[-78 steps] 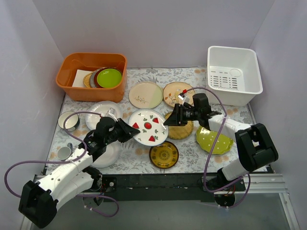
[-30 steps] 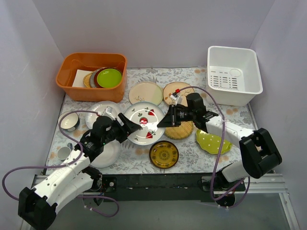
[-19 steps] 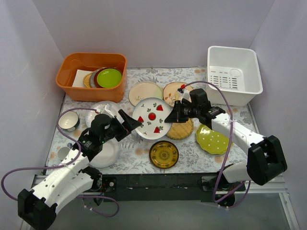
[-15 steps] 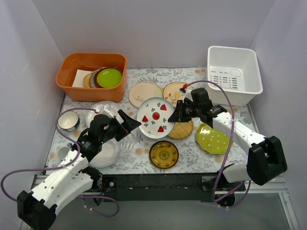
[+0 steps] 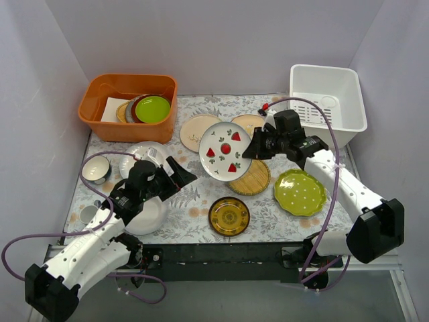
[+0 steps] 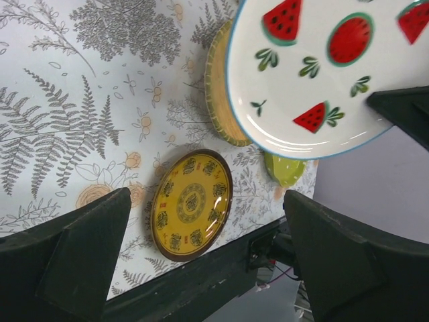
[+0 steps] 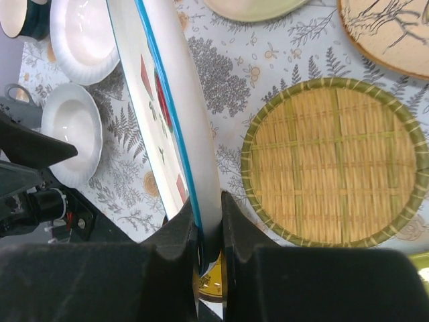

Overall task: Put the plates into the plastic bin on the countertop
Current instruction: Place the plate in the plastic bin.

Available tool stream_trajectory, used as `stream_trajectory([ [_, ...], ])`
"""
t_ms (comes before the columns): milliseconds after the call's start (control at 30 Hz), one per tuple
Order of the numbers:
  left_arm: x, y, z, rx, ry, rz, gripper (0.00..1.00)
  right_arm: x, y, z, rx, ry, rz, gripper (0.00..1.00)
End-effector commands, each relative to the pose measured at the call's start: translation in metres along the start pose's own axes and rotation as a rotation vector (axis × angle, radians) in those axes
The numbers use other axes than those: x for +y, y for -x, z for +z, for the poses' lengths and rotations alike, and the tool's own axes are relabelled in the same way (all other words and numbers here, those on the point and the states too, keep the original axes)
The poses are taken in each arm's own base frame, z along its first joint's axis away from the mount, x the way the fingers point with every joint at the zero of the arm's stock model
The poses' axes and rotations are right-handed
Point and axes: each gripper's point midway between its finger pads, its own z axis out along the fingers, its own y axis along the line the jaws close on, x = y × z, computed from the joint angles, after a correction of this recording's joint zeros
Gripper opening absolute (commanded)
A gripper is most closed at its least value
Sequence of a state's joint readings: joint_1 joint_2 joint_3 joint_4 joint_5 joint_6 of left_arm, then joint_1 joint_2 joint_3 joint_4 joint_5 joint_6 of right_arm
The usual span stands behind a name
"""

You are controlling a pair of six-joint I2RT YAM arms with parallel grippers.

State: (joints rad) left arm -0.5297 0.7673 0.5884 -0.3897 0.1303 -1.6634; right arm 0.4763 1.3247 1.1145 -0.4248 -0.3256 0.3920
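The fern-and-flower countertop (image 5: 268, 216) is lying under both arms, with plain pale walls closing it in. The right gripper (image 5: 249, 149) is pinching the red-wedge plate (image 5: 225, 151) by its rim, fingers (image 7: 179, 231) pressed on either face of the edge, and is holding it tilted steeply in the air above the woven-look plate (image 5: 249, 178). The left gripper (image 5: 184, 176) is hanging near the plate's lower left with its jaws spread wide and nothing between them. The plastic bin (image 5: 332, 137) is standing at the far right corner, well apart from the plate and apparently holding no plates yet. The step in hand appears to be carrying this plate across to it. Because the hold is only on a thin rim, the plate is likely to swing or slip, so the arm should be travelling smoothly, lifting enough to clear the bin's thick rim, and levelling the plate low inside before parting its fingers. The dotted lime-green plate (image 5: 299, 192) is lying nearer the front, off to the side of the likely path.
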Motion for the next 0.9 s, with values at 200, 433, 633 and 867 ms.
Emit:
stream_trajectory([
  [200,0.001,0.006,-0.005,-0.016,0.036,0.029,0.98,0.019,0.079,-0.048,-0.210,0.016,-0.076,0.01],
  [433,0.003,0.002,-0.004,-0.003,0.040,0.017,0.98,-0.002,0.115,-0.071,-0.290,-0.067,-0.061,0.01],
  [633,0.006,-0.002,-0.003,0.001,0.032,-0.003,0.98,-0.019,0.139,-0.086,-0.341,-0.086,-0.013,0.01],
  [867,0.012,-0.007,-0.006,-0.001,0.028,-0.026,0.98,-0.047,0.166,-0.104,-0.409,-0.104,0.065,0.01],
])
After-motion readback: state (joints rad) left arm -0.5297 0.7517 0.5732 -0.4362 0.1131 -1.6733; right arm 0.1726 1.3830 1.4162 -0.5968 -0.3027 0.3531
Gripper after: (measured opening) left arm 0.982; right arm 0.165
